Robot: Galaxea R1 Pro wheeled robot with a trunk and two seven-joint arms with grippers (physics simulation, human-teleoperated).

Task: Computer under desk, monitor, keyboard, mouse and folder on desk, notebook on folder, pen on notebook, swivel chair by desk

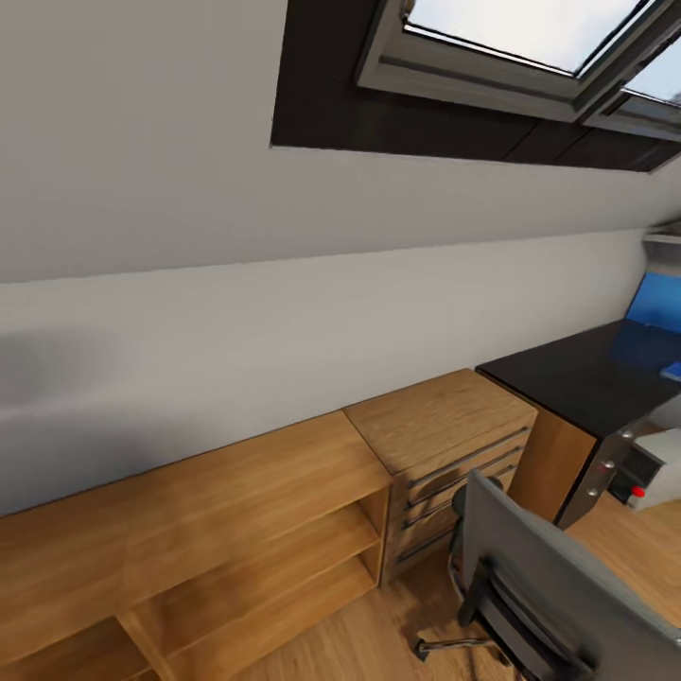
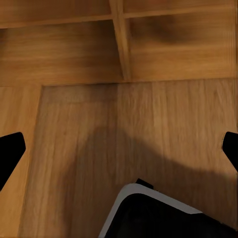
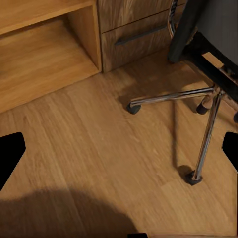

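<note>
The swivel chair (image 1: 553, 591) stands at the lower right in the head view, its grey back toward me; its chrome base (image 3: 198, 96) and casters show in the right wrist view. The desk (image 1: 586, 374) with its glossy black top and blue back panel (image 1: 659, 301) is at the far right. Below it, the light grey computer (image 1: 654, 468) shows a red light. Something pale blue (image 1: 673, 370) lies on the desk at the picture's border; I cannot tell what it is. My left gripper (image 2: 119, 148) and right gripper (image 3: 119, 148) hang open over the wood floor, holding nothing.
A low light-wood shelf bench (image 1: 199, 530) runs along the wall, with a wood drawer unit (image 1: 454, 454) beside it. A dark cabinet with silver knobs (image 1: 601, 473) stands under the desk's near end. A skylight (image 1: 530, 47) is overhead. My base (image 2: 163, 215) shows in the left wrist view.
</note>
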